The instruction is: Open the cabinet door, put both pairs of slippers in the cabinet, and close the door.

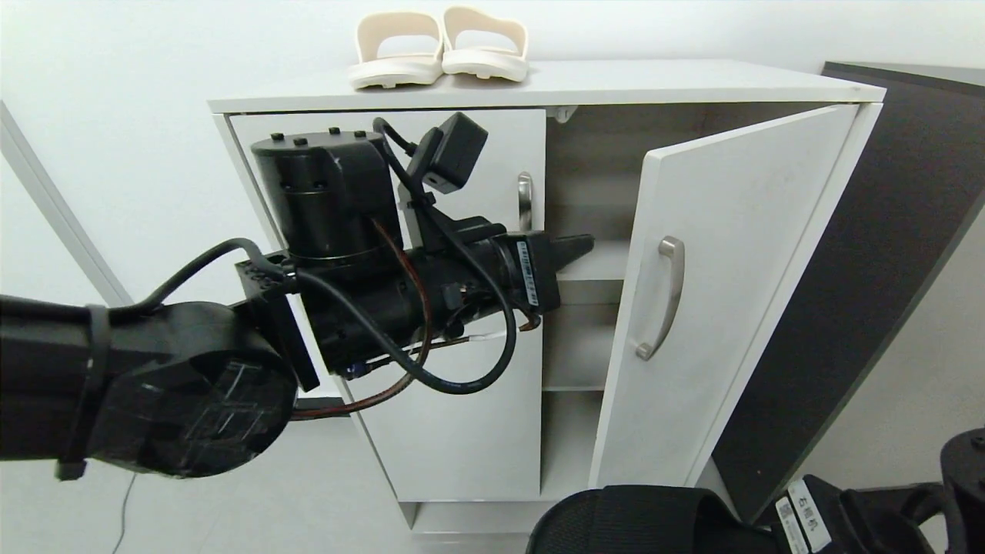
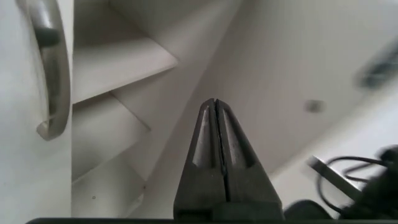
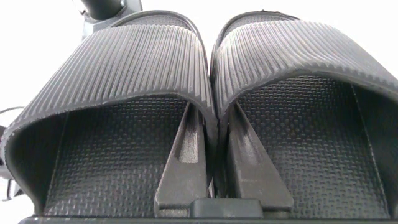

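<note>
The white cabinet stood before me with its right door swung open and its left door shut. A pair of cream slippers sat side by side on the cabinet's top, toward its left half. My left gripper, fingers pressed together to a point, reached into the cabinet's opening just past the left door's handle, level with the upper shelf. The black slippers were low in front of the cabinet's base.
</note>
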Robot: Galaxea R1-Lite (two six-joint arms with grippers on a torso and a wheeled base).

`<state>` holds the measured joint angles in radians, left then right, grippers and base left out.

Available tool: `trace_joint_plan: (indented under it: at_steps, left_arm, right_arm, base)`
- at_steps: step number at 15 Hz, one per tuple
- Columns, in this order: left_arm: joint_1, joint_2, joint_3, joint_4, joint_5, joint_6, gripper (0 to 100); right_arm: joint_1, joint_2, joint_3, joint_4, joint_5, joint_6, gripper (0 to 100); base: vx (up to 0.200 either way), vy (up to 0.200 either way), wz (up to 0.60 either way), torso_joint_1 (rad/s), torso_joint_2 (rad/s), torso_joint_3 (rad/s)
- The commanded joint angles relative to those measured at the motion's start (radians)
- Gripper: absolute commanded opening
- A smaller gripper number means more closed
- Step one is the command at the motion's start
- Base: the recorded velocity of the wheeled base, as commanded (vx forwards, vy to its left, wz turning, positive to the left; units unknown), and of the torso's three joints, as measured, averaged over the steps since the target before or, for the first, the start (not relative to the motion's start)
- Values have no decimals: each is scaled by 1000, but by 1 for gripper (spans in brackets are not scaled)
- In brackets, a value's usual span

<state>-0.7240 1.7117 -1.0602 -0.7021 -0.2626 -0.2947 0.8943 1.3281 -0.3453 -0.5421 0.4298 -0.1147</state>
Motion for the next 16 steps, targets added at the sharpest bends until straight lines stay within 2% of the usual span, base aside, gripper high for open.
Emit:
trace_joint_plan:
  at_steps: [1, 2, 6, 7, 9, 10, 11, 13, 16]
  left_arm:
    - [12, 59, -26, 0, 2, -1, 0]
    - [20, 72, -38, -4, 2, -3, 0]
    - [23, 131, -76, -8, 14, -3, 0]
    - [-3, 132, -76, -10, 16, -1, 0]
    - [-98, 121, -67, -28, 19, 5, 0]
    - [-117, 112, -69, -33, 42, 5, 0]
    - [-120, 111, -70, -34, 63, 5, 0]
    - [-112, 103, -66, -34, 74, 5, 0]
    - [-74, 91, -63, -34, 117, 5, 0]
  right_arm:
    - [18, -13, 17, -1, -3, 0, 0]
    - [32, -17, 29, -2, -5, -2, 0]
    - [68, -21, 45, -2, -6, -2, 0]
    - [68, -21, 46, -2, -6, -3, 0]
    - [68, -21, 54, -2, -5, -23, 0]
    - [68, -21, 55, -2, -5, -31, 0]
    - [68, -21, 58, -4, -5, -36, 0]
    - [68, -21, 58, -6, -5, -36, 0]
    - [64, -13, 54, -9, -3, -36, 0]
  base:
    - [0, 0, 0, 0, 0, 0]
    - [0, 0, 0, 0, 0, 0]
    - [-200, 0, 0, 0, 4, 2]
    - [-200, 0, 0, -12, -7, 7]
    - [-200, 0, 0, -2, 5, 2]
    - [-200, 0, 0, -2, 2, 7]
    - [-200, 0, 0, -2, 2, 2]
    - [0, 0, 0, 0, 0, 0]
    - [0, 0, 0, 0, 0, 0]
